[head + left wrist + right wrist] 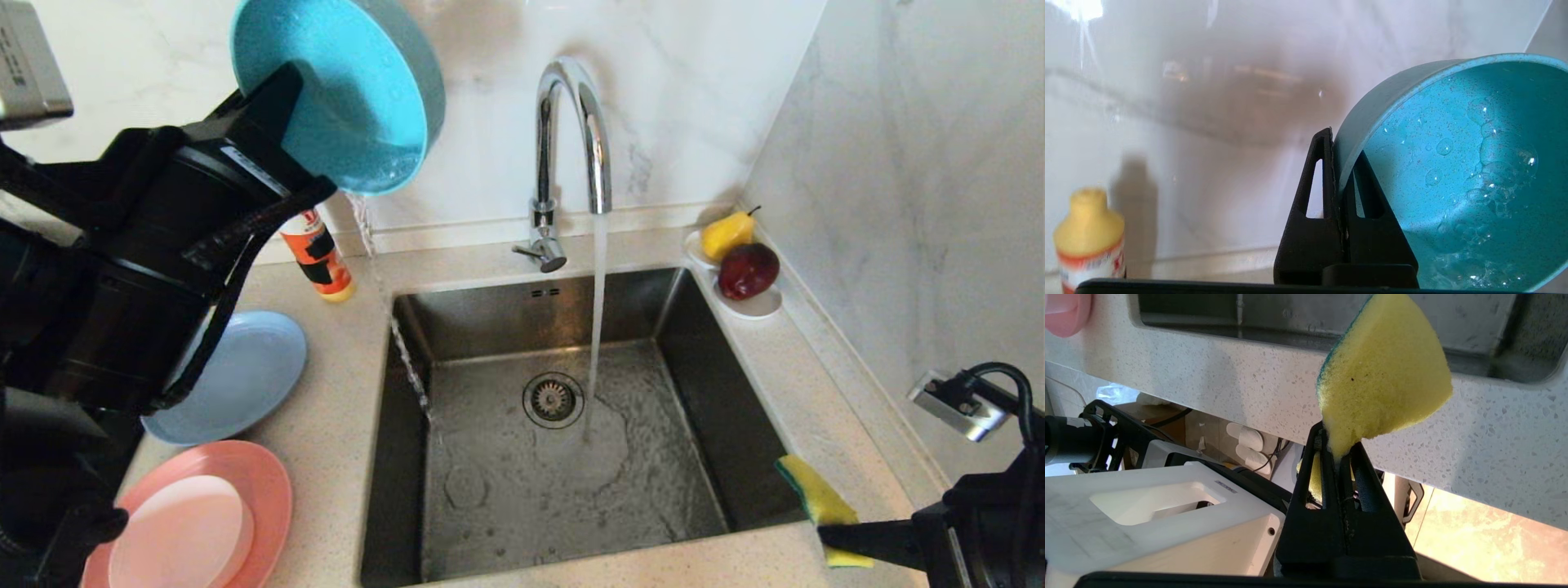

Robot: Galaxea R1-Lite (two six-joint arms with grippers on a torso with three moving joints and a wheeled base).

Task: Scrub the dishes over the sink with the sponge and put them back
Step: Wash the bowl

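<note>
My left gripper (290, 131) is shut on the rim of the teal bowl (343, 90), held high at the back left and tipped on its side. Water pours from the bowl in a thin stream into the left part of the sink (563, 449). In the left wrist view the bowl (1457, 175) holds soapy bubbles, its rim pinched in the gripper (1341, 163). My right gripper (829, 531) hangs over the sink's front right corner, shut on the yellow sponge (816, 494) with its green layer. The sponge (1384, 375) sticks out of that gripper (1339, 449).
The chrome tap (571, 139) runs a stream into the basin near the drain (553, 399). On the left counter lie a grey-blue plate (245, 376) and a salmon plate (261, 482) bearing a pale pink bowl (184, 535). A soap bottle (318, 257) stands behind. A white saucer (755, 304) with fruit sits back right.
</note>
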